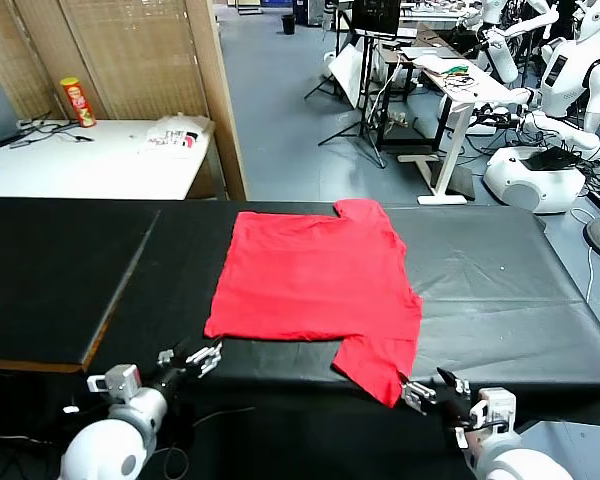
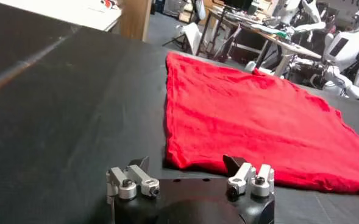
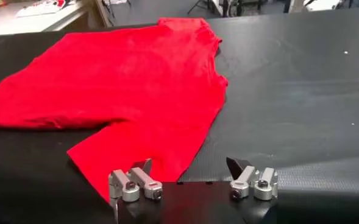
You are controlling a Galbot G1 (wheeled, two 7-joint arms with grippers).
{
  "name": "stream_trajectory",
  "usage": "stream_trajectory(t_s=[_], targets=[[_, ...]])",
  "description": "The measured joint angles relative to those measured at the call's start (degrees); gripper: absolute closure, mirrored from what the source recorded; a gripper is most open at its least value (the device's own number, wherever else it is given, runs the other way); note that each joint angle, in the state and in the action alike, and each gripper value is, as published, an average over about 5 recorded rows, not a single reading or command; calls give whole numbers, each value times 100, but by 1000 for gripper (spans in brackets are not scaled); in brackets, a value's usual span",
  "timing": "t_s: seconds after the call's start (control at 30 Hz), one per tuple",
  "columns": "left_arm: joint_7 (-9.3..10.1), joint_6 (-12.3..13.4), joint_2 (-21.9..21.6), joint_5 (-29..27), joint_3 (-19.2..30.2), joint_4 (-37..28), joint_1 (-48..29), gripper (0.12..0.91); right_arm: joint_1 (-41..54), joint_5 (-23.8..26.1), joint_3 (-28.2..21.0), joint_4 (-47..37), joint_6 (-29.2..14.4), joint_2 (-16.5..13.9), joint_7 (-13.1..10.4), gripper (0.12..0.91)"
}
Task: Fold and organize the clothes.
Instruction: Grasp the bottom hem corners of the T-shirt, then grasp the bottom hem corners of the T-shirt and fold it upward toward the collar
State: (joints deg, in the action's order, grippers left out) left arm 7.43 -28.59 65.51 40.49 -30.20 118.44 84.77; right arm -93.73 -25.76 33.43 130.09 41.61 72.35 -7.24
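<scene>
Both spread, empty: left end effector (image 1: pixel 202 357) just short of T-shirt (image 1: pixel 315 275) hem, right end effector (image 1: pixel 432 392) beside sleeve. Risk: pinching desk (image 1: pixel 500 290) cover, or bunching cloth.

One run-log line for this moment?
T-shirt: flat, unfolded | left gripper: open, near hem | right gripper: open, near sleeve

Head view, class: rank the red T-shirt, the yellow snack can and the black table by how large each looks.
1. Black table
2. Red T-shirt
3. Yellow snack can, though it stands farther away, so its true size is unsure.
</scene>
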Motion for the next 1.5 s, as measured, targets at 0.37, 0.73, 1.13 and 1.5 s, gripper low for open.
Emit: stream_trajectory(t_s=[0.37,0.73,1.13,1.5], targets=[[141,56,77,-3,117,-323,-315,270,101,116,-99,-229,-66,117,-62,378],[83,135,206,-150,232,-563,-415,809,68,254,-208,-309,-150,273,-52,890],[-17,179,325,-212,275,-194,-141,904,-226,219,74,223,-202,114,-80,902],[26,309,489,-278,224,473,245,904,351,-156,212,-185,-1296,-191,219,902]])
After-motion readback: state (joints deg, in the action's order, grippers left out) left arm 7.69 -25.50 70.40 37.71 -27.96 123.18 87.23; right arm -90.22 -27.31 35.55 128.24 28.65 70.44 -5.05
